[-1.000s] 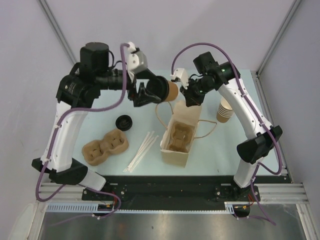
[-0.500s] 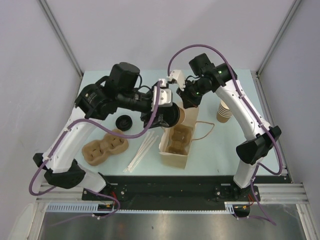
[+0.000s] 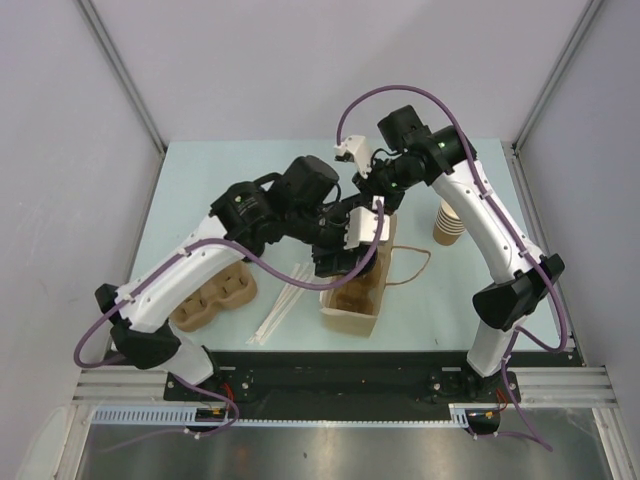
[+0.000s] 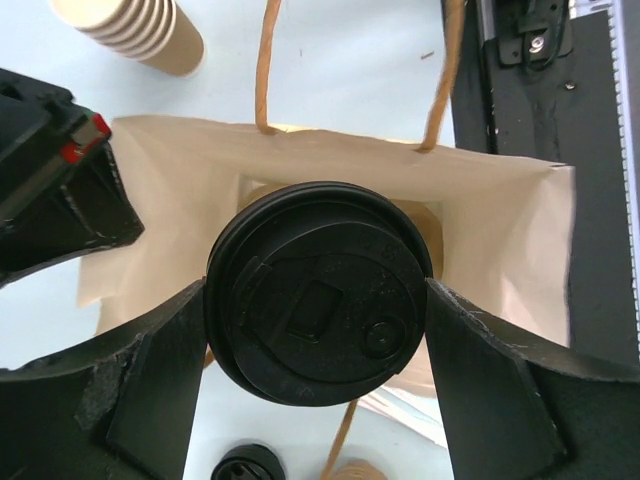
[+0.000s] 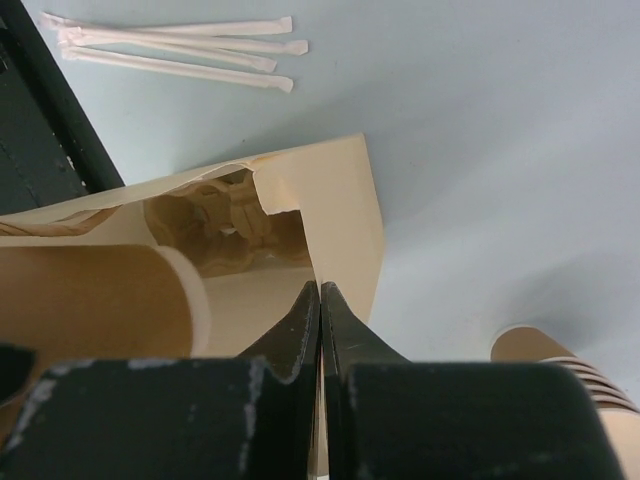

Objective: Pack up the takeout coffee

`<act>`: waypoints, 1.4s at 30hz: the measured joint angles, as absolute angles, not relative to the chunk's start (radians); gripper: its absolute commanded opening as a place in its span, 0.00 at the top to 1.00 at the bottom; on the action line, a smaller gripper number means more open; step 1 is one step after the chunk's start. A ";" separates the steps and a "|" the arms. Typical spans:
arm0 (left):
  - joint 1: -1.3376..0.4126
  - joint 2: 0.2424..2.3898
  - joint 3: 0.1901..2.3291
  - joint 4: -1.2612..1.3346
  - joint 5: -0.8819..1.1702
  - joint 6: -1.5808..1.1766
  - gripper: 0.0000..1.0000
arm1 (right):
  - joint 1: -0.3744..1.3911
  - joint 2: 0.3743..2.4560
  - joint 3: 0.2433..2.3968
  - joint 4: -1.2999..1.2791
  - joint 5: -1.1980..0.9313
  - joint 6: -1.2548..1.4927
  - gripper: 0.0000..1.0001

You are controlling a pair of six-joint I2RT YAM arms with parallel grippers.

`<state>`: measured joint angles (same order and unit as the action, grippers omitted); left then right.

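Currently, the takeout coffee is clamped between the fingers of the left gripper, gripped at the sides just under its black lid. It is held tilted at the open mouth of the paper bag, lid up. Whether its base is already below the bag's rim cannot be told.

The right gripper is pinched closed on the bag's rim at one edge, so the mouth is held open.

Bag contents: a moulded pulp cup carrier is seen at the bottom, with no cup seated in the pockets that are visible. The cup's brown side is seen just beside the bag's inner wall in the right wrist view.

Outside the bag:
- a stack of lidless cups is stood on the table, near the right arm
- a second pulp carrier is partly hidden under the left arm
- wrapped straws are laid beside the bag
- a loose black lid is laid on the table
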<state>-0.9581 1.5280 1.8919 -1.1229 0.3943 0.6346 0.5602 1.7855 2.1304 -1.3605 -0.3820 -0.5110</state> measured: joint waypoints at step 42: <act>-0.859 1.629 1.709 -1.089 0.419 0.701 0.84 | 0.406 1.595 1.961 -1.354 -0.649 -0.508 0.14</act>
<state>-0.8593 1.6287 1.7088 -1.0889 0.4191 0.7010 0.4061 1.5951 1.9606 -1.3540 -0.6491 -0.5083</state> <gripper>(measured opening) 0.828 0.812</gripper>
